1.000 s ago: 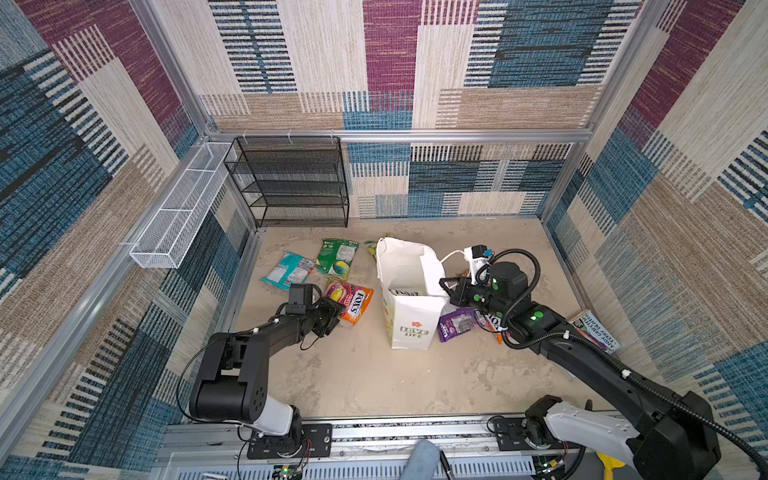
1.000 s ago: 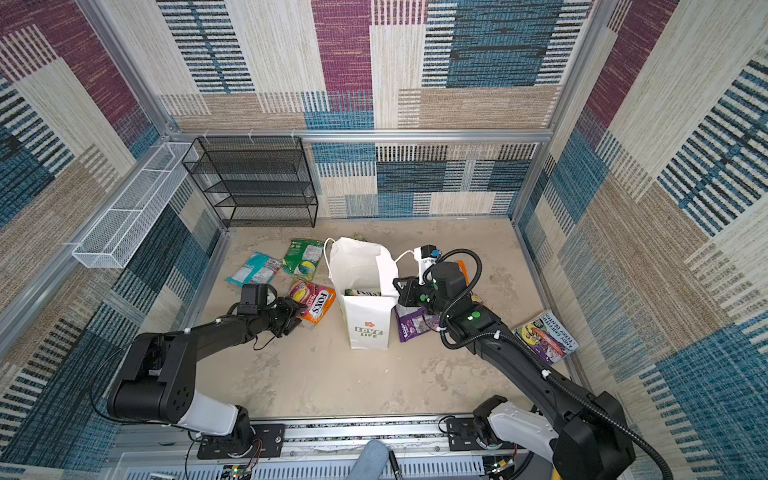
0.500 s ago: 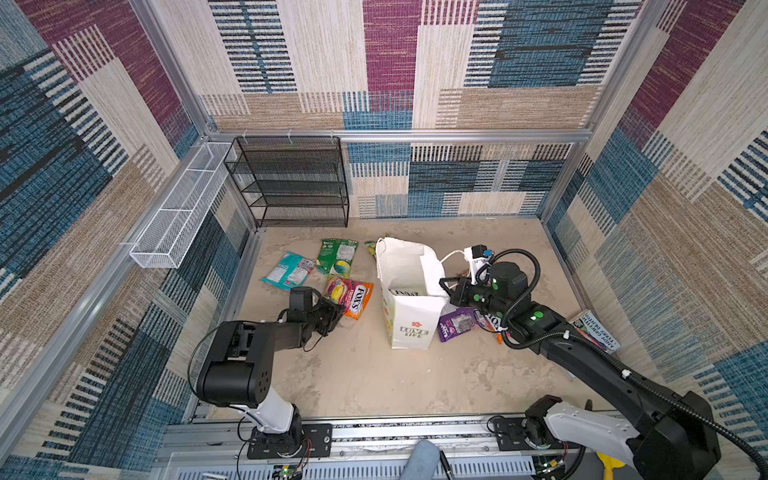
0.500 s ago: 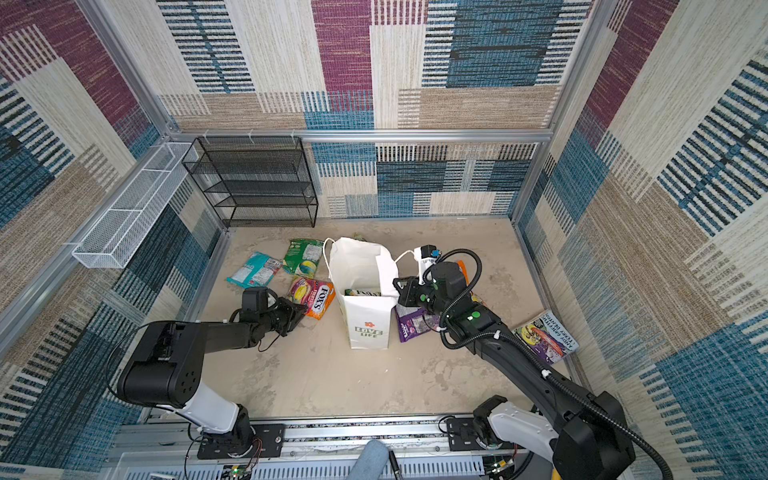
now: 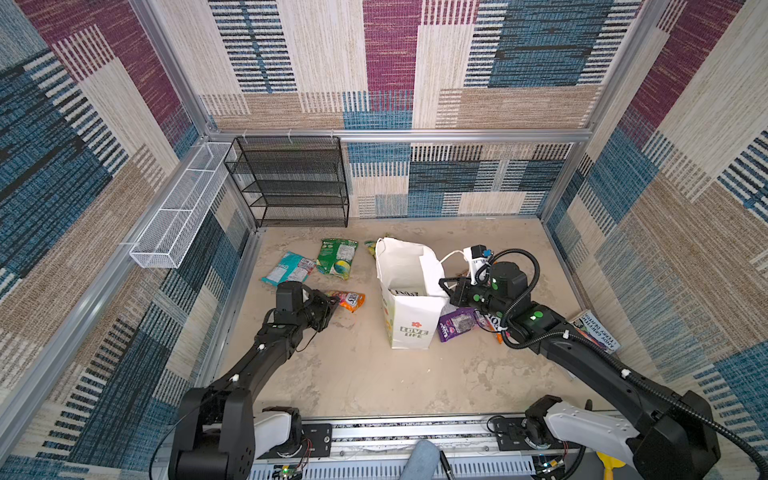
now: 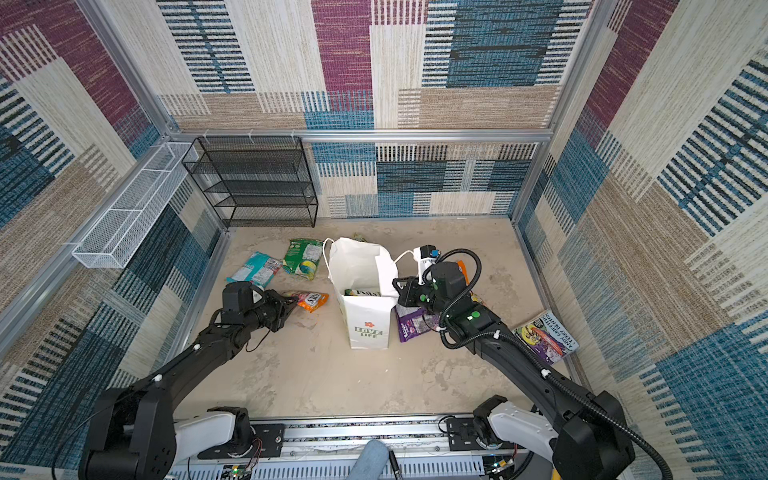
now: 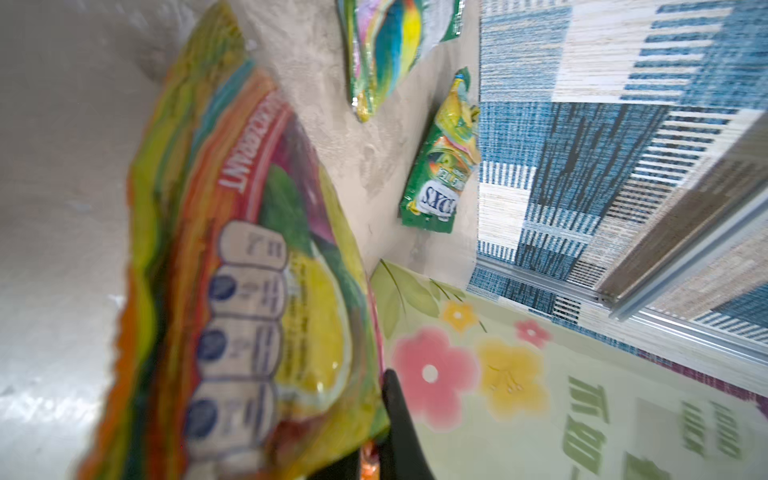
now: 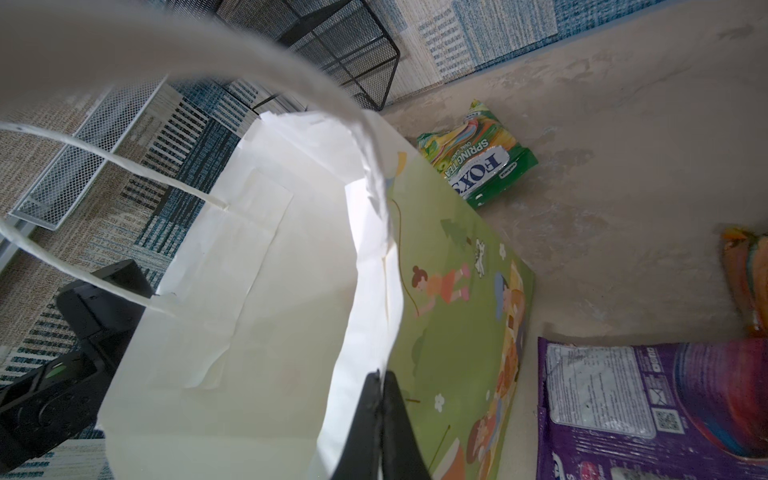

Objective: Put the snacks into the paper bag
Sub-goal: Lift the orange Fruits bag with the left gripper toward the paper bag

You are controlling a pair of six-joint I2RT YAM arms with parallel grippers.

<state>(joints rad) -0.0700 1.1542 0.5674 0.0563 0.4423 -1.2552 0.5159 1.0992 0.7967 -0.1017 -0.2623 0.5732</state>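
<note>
My left gripper is shut on the near end of an orange-pink snack packet, left of the paper bag. The tall white bag stands open and upright. My right gripper is shut on its right rim. One packet lies inside. A teal packet and a green one lie at the back left. Another green FOX'S packet lies behind the bag. A purple packet sits right of it.
A printed book lies by the right wall. A black wire rack stands at the back left and a white wire basket hangs on the left wall. Another orange packet lies under my right arm.
My left gripper's jaws have closed on the orange-pink packet, which now looks bunched and narrower. The right gripper and the bag have not moved.
</note>
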